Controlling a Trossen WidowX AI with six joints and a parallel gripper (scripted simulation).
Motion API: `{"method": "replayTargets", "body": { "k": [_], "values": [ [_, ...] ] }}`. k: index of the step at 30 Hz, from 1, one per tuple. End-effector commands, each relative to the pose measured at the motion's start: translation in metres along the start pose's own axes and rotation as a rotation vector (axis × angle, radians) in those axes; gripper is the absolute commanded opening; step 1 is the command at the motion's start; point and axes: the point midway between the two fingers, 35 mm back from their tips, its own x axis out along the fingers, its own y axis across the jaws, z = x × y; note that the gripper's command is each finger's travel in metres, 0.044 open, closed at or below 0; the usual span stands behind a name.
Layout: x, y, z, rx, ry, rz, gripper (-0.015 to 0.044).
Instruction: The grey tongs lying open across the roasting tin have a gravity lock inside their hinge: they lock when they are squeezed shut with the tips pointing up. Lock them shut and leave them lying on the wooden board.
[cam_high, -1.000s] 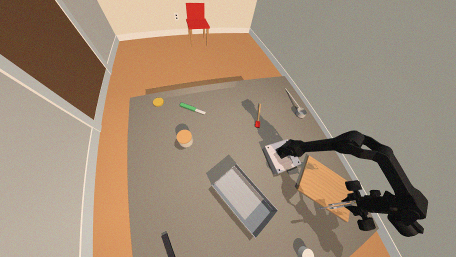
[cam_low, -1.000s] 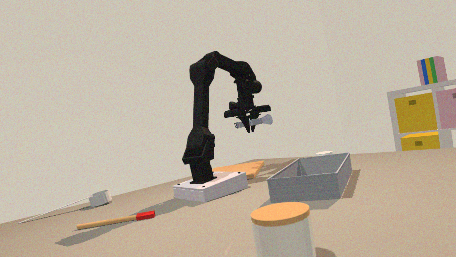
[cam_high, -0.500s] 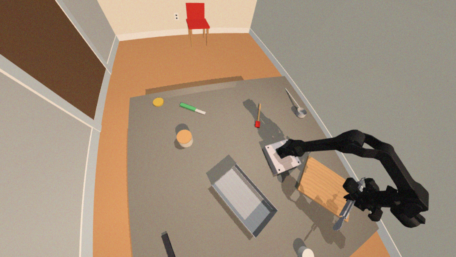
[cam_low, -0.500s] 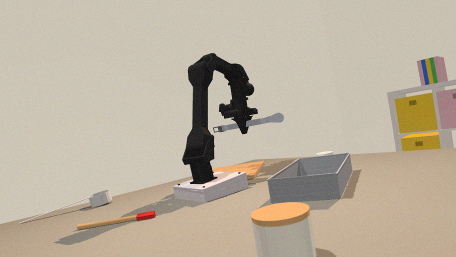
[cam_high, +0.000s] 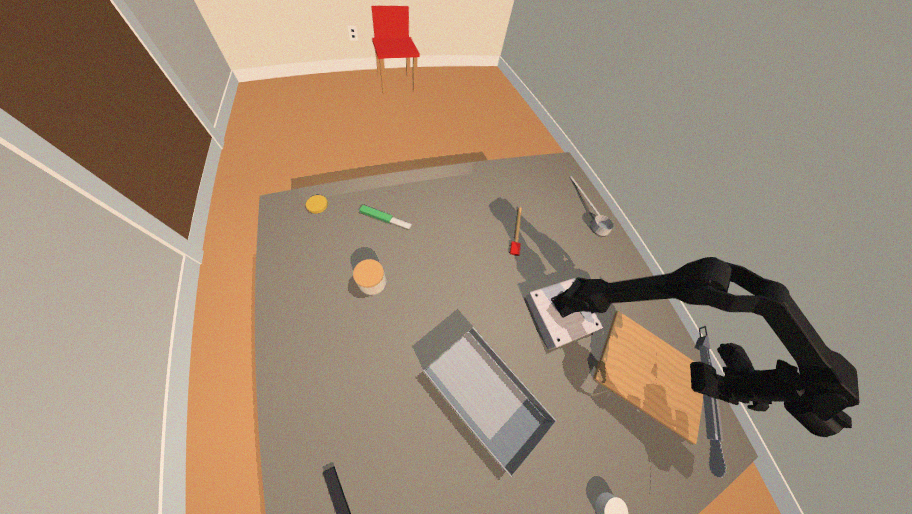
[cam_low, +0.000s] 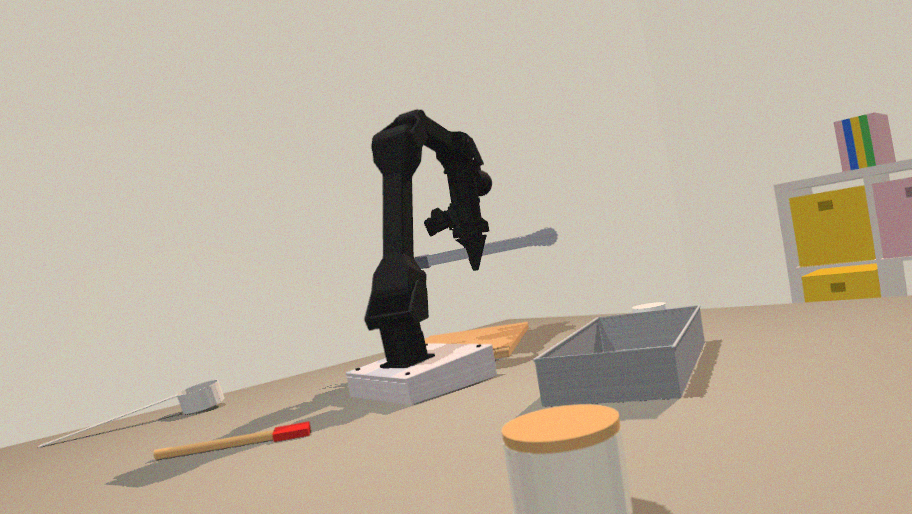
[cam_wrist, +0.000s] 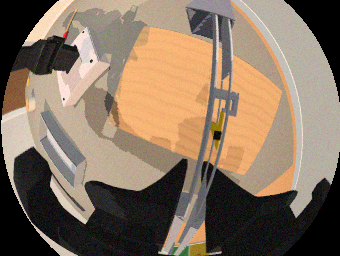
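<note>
The grey tongs (cam_high: 717, 421) (cam_low: 514, 243) (cam_wrist: 213, 65) are in the air, roughly level, with their arms close together. Their hinge end is near the top in the wrist view; the rounded tip end points right in the exterior view. My gripper (cam_low: 475, 265) (cam_wrist: 194, 164) points down and is shut on the tongs. Whether the hinge lock is engaged cannot be seen. The wooden board (cam_high: 645, 344) (cam_low: 475, 335) (cam_wrist: 165, 75) lies flat below; in the top view the tongs show along its right side. The roasting tin (cam_high: 538, 439) (cam_low: 606, 376) holds nothing visible.
The white robot base (cam_high: 565, 337) (cam_low: 450, 377) stands beside the board. A jar with an orange lid (cam_high: 368, 273) (cam_low: 562, 424), a red-headed tool (cam_high: 515, 247) (cam_low: 291, 431) and a long-handled cup (cam_high: 600, 224) (cam_low: 201, 397) are elsewhere. A white cylinder (cam_high: 615, 505) stands at the bottom of the top view.
</note>
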Motion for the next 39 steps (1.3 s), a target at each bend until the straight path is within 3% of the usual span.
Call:
{"method": "replayTargets", "body": {
  "k": [1,22,39],
  "values": [
    [-0.001,-0.006,0.008,-0.186,0.006,0.001,-0.015],
    [0.001,-0.024,0.048,-1.033,-0.002,0.016,-0.015],
    [0.002,-0.026,0.049,-1.065,0.023,0.005,-0.015]
  ]
}}
